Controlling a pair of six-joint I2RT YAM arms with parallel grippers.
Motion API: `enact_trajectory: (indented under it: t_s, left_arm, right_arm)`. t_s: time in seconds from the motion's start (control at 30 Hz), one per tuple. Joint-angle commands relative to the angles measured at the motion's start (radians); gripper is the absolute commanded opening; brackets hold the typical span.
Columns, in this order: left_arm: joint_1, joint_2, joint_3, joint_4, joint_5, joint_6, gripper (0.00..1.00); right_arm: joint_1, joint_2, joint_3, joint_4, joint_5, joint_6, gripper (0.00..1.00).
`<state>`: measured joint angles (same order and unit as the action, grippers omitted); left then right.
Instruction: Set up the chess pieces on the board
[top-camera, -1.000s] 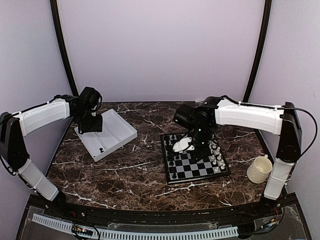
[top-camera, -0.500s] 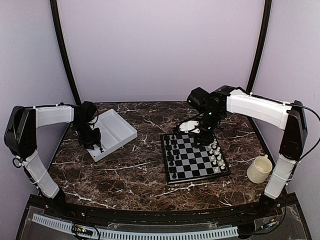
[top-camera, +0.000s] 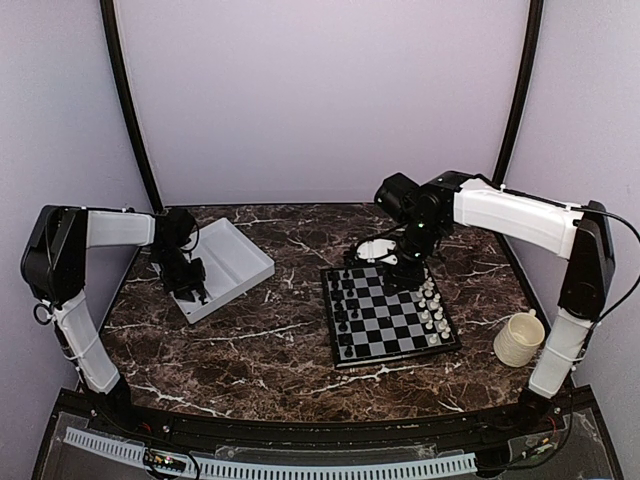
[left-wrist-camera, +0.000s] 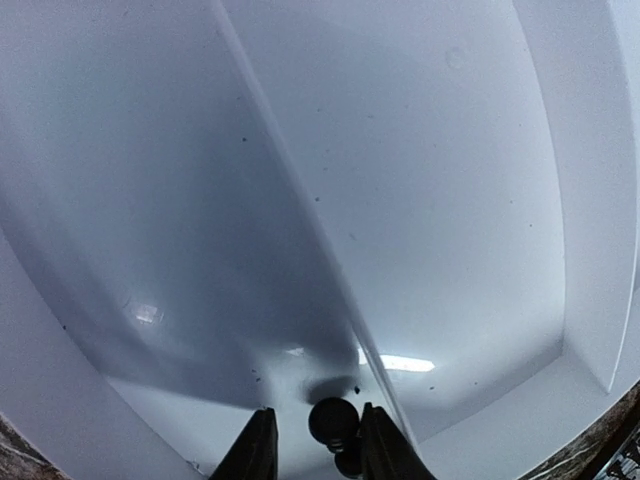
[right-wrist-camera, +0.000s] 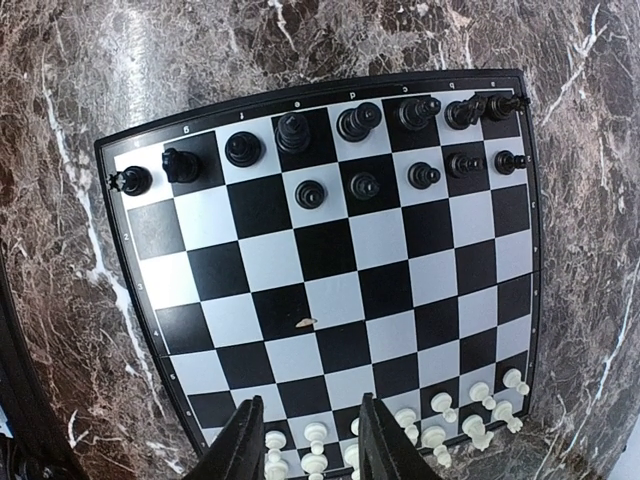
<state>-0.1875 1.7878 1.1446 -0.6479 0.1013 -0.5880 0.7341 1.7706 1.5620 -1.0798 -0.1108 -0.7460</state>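
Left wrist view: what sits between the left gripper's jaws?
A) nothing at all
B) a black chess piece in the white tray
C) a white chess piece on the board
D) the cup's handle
B: the left gripper has its jaws either side of a black chess piece, which stands on the floor of the white tray beside the divider.

The board (right-wrist-camera: 330, 250) lies flat on my desk (right-wrist-camera: 60, 100), a small square of black and white checks inside a thin black rim. Thirteen black chess pieces (right-wrist-camera: 293, 132) stand upright on it: eight fill the row along one edge, and five pawns (right-wrist-camera: 364, 185) take neighbouring squares of the next row, starting from one end. One more black piece (left-wrist-camera: 333, 420) sits in the white tray (left-wrist-camera: 450, 200) by its divider, between the fingers of my left pincer (left-wrist-camera: 315, 412).
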Motion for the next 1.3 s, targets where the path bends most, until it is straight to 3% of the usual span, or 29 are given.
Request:
enact_trajectory:
  t_s: [0.0, 0.47, 0.8, 1.27]
  left_arm:
    - [0.009, 0.013, 0.026, 0.009, 0.001, -0.004, 0.31]
    - [0.010, 0.053, 0.060, -0.037, -0.027, 0.012, 0.17]
    - [0.010, 0.023, 0.061, -0.114, -0.048, 0.017, 0.28]
    - [0.009, 0.044, 0.045, -0.099, -0.011, 0.014, 0.21]
  right_arm:
    - [-0.006, -0.001, -0.003, 0.015, -0.024, 0.014, 0.33]
    - [-0.006, 0.025, 0.010, 0.027, -0.040, 0.017, 0.33]
    - [-0.006, 0.033, 0.018, 0.032, -0.053, 0.020, 0.33]
    - [-0.006, 0.036, 0.010, 0.043, -0.063, 0.019, 0.33]
